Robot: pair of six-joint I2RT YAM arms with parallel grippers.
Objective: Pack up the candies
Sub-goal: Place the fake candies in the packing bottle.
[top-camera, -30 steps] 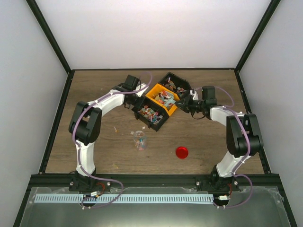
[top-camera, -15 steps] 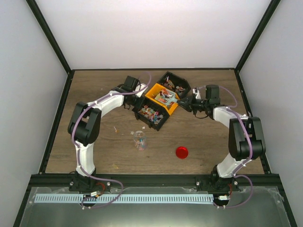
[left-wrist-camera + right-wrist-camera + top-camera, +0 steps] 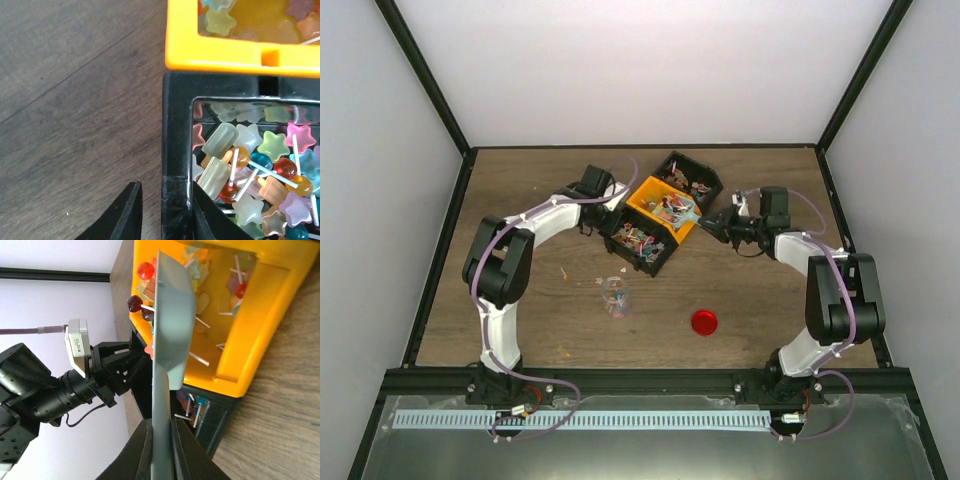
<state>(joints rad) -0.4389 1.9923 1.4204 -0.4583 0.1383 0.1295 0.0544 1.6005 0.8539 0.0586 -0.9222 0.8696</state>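
Note:
The candies (image 3: 260,165) are small coloured stars, bars and lollipops that fill the near black bin (image 3: 177,150). More candies lie in the orange bin (image 3: 260,325). My left gripper (image 3: 165,192) straddles the black bin's left wall, open: the inner finger touches the wall and the outer finger stands off it. My right gripper (image 3: 161,432) is shut on the handle of the teal scoop (image 3: 170,315). The scoop is held roughly level over the orange bin (image 3: 642,200), with a few lollipops (image 3: 145,271) at its rim. From above, the left gripper (image 3: 603,215) and right gripper (image 3: 715,222) flank the bins.
A second black bin (image 3: 688,180) of candies stands behind the orange one. A clear cup (image 3: 614,296) holding a few candies stands in front of the bins. A red round lid (image 3: 704,321) lies to the cup's right. A few stray bits lie on the wood at the left.
The left gripper's jaws have loosened from the black bin's wall. The right wrist has drawn slightly right and nearer, with the scoop still held.

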